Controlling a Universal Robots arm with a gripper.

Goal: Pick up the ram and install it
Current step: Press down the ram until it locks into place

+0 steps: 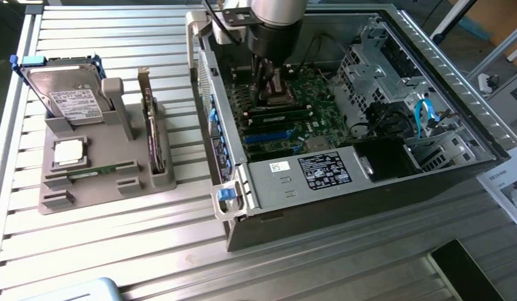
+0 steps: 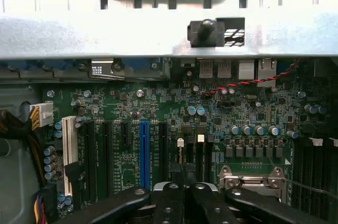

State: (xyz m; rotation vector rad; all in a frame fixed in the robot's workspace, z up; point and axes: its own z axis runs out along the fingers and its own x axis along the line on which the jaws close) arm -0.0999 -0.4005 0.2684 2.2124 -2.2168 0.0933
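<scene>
The pincer hangs low inside the open computer case, close over the motherboard. In the wrist view its black fingers are clenched together just left of the metal CPU socket frame, and nothing can be made out between them. It looks clenched on nothing, though a thin board held edge-on would be hard to spot there.

The ram shows as a thin green stick standing on its long edge in the slots of the grey parts holder. The holder stands on the slatted bench at the exterior view's left, well apart from the case and the pincer. The hard drive stands propped in the same holder, and the expansion card stands on edge in it beside the drive.

By its looks, the stick is very light and stiff. It is also fragile, as the small chips on its faces and the contact edge would not stand pinching or scraping. The safer hold would seem to be across its thin body near the middle, on the two long edges or the flat faces away from the contacts. That should keep it level and stop it twisting. The smooth board could slip in hard fingers, so a square, centred grip matters more than force.
</scene>
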